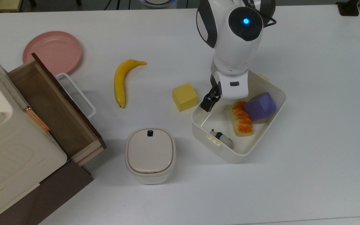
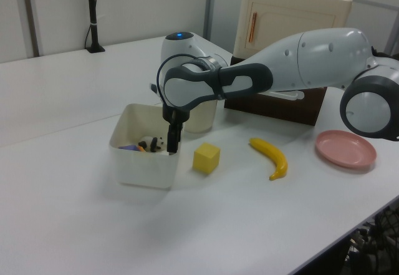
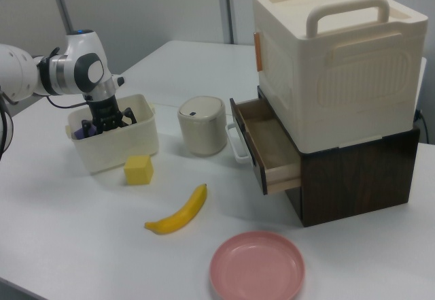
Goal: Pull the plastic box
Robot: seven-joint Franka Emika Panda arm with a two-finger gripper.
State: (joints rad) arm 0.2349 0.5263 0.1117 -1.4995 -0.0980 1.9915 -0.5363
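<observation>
Jaws are open; the gripper [image 1: 208, 104] sits at the box [image 1: 262, 137] wall nearest the yellow cube [image 1: 184, 96], on the top view's left side of the box. Inside lie a purple block [image 1: 260, 107], bread [image 1: 242, 122] and a small panda toy [image 1: 222, 137]. A lidded bin [image 1: 150, 154] stands near.

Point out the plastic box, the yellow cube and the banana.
plastic box [image 1: 248, 150], top view, on its near wall's rim.
yellow cube [image 1: 184, 95], top view, on its top face.
banana [image 1: 119, 83], top view, on the middle of its curved body.
</observation>
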